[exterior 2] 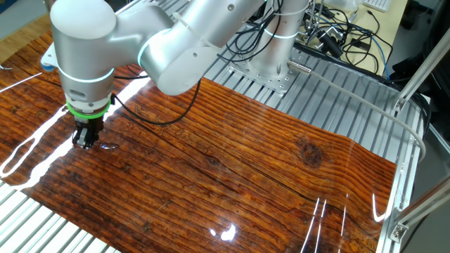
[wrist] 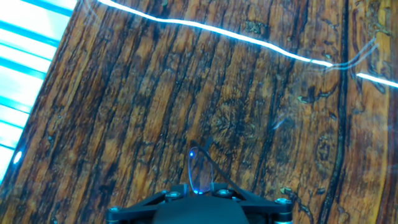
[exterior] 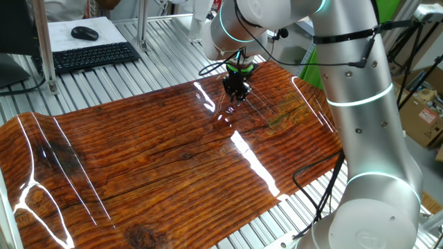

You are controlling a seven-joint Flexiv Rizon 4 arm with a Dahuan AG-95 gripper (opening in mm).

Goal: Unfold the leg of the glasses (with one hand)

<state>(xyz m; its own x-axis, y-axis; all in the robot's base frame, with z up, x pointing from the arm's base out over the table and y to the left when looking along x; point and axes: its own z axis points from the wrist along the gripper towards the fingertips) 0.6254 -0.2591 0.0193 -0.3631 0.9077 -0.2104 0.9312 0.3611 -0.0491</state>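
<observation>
Hand view: from the left, bare glossy wood-grain sheet (wrist: 124, 112), then, low at centre, one clear lens of the glasses (wrist: 199, 171) peeking out just above the black gripper (wrist: 200, 198). A thin dark line — probably the leg (wrist: 219, 176) — slants off to its right. In one fixed view the gripper (exterior: 236, 93) hangs low over the sheet (exterior: 138, 159), the glasses (exterior: 223, 117) just beside it. I cannot tell whether the fingers are parted or clenched. To unfold well, I judge, one fingertip should catch the leg near its free tip and sweep outward slowly — too fast, and the light frame slides.
</observation>
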